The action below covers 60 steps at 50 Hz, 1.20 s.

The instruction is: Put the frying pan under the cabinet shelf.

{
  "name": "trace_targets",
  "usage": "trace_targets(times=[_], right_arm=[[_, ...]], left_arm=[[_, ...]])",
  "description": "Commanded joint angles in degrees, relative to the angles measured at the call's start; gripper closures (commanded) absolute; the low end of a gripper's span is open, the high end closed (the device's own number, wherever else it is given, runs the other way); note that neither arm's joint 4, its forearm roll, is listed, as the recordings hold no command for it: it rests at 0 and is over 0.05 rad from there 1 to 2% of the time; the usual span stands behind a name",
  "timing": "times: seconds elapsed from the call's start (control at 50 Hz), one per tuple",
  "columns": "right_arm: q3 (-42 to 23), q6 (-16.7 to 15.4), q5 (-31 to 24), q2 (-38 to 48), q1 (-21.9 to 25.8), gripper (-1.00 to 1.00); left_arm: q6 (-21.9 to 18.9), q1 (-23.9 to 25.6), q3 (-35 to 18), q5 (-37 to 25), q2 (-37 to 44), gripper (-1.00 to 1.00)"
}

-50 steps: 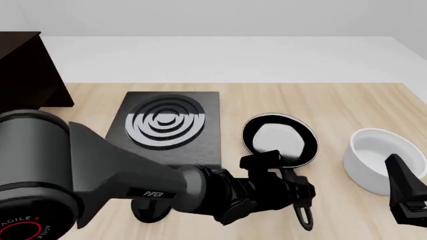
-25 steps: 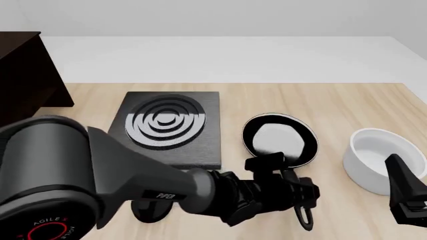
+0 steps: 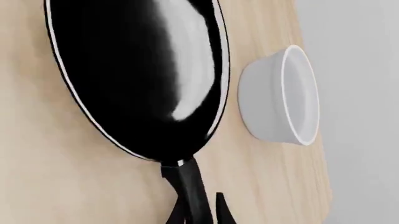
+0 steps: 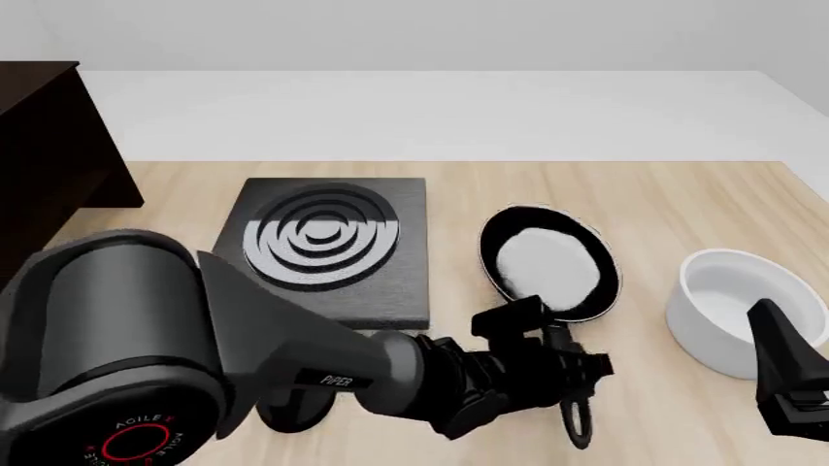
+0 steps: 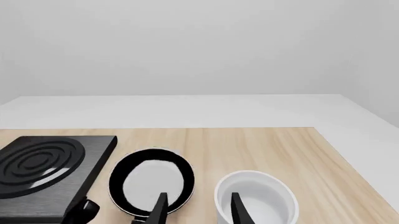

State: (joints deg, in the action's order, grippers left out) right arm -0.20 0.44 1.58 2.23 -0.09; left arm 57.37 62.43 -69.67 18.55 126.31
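A: Right, left wrist view first. What is shown?
B: The frying pan (image 3: 134, 74) is seen close up, glossy black, tilted with its far side raised off the tabletop (image 3: 37, 177). Its handle (image 3: 190, 193) is bracketed by the left pincer (image 3: 199, 212), whose dark fingertips (image 3: 223, 211) lie right against it. The handle is judged to be pinched, since it is the slim part best suited to a hold. A white bowl (image 3: 281, 95) is seen just beside the pan.

A: Front view?
B: The left pincer (image 4: 550, 361) is closed on the handle (image 4: 570, 413), with the pan (image 4: 549, 264) between the stove plate (image 4: 326, 248) and the bowl (image 4: 728, 306). The cabinet shelf (image 4: 52, 146) is placed at the far left edge, well apart from the pan, so a long carry across is judged to be needed. Whether the pan is clear of the tabletop cannot be told. Only the right pincer's housing is seen at the lower right.

A: Right wrist view?
B: The right pincer (image 5: 197, 207) is held spread and empty near the bowl (image 5: 255, 196); it is judged to be parked out of the way. The pan (image 5: 151, 183) and stove plate (image 5: 50, 172) are seen beyond.
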Motion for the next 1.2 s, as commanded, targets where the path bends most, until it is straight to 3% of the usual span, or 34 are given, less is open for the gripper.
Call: trace_targets(times=[0.02,0.46,0.76,1.2], right_arm=[[0.0,0.03,0.0,0.01,0.0,-1.0],[0.0,0.0,0.01,0.02,0.0,-1.0],[0.0,0.0,0.0,0.0,0.01,-1.0],[0.0,-0.01,0.0,-0.01,0.0,-1.0]], left_arm=[[-0.54,-0.88,0.04,1.1,1.95,1.0],[0.02,-1.64,3.96,2.29,-3.07,1.0],[-1.14,-2.51,8.67,-0.35,-14.85,1.0],[2.78,-2.93,14.24,-1.66,-30.25,1.0]])
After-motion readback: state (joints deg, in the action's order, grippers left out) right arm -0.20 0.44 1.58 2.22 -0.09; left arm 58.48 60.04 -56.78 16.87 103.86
